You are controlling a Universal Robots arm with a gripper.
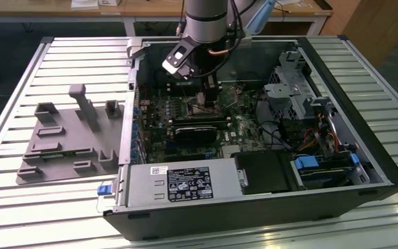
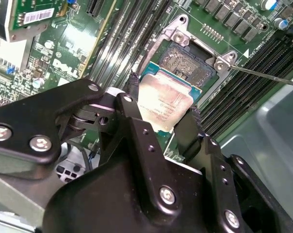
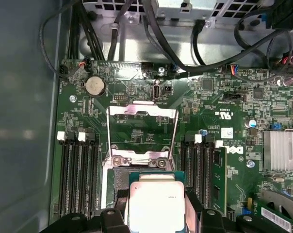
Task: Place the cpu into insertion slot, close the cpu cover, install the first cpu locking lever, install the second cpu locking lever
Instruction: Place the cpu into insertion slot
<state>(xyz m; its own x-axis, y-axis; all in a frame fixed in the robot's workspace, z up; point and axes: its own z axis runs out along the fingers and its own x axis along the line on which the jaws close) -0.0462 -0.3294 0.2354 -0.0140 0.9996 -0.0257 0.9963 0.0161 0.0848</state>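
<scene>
The gripper [image 2: 164, 101] is clamped on two opposite edges of the cpu [image 2: 161, 107], holding it over the insertion slot [image 2: 187, 60], not seated. Beyond the slot, the cpu cover [image 3: 141, 111] lies swung open. In the exterior view, the open computer case [image 1: 254, 215] contains the gripper at 10 o'clock from its centre and the power supply [image 1: 178, 184] at 7 o'clock.

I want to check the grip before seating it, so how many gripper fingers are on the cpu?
2. One finger of the gripper presses one edge of the cpu, the other finger the opposite edge. The cpu's underside is hidden, so more contact cannot be ruled out.
</scene>
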